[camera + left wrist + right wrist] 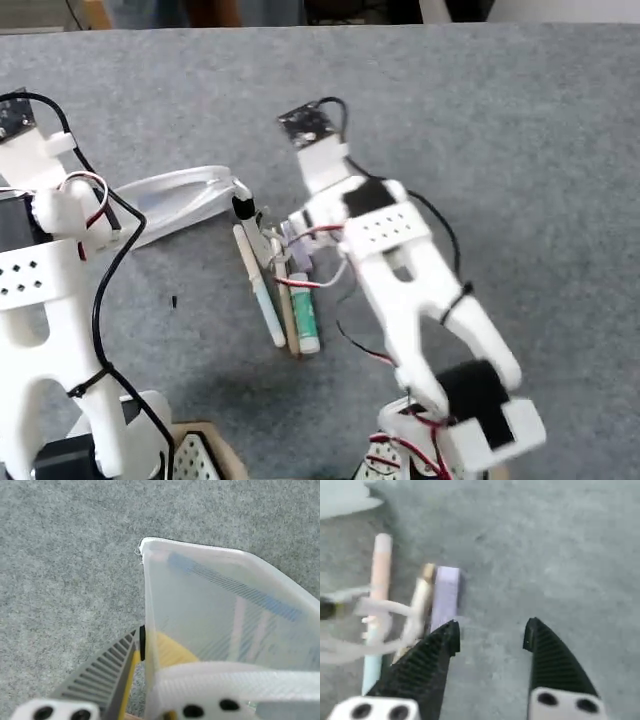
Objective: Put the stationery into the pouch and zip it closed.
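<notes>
- Hidden under the left arm (60, 250): the left end of the pouch (185, 198).
- Cut off by the left wrist view's edge: the pouch's body.
- Tucked beneath the right arm (400, 260): the far ends of the stationery (287, 305).
- Too small to identify: a dark speck (173, 301).

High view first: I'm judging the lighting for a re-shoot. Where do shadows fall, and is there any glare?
High view: soft, diffuse shadows lie on the grey table, darkest beside the stationery; no glare. Left wrist view: light passes through the translucent pouch, with no hot spots. Right wrist view: a dim shadow edges the pouch corner.
</notes>
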Robot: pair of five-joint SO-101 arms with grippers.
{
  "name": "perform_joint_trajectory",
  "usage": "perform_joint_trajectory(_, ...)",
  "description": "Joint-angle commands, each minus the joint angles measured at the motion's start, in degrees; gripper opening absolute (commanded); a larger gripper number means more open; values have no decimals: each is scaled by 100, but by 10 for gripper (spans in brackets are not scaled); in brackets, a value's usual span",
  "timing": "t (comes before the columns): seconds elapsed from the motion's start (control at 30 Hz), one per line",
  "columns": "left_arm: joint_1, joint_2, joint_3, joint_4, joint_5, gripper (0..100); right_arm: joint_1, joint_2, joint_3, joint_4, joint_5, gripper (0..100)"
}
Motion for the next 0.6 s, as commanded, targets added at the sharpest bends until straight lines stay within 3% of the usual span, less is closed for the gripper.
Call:
perform_joint_trajectory(0.0,-127,-9,31,-88,-9,29,-598,382,-585,132,0,205)
perform_joint_trajectory(0.57,-127,-9,31,-79,-18,29,-527,2404,-1982,158,0,205)
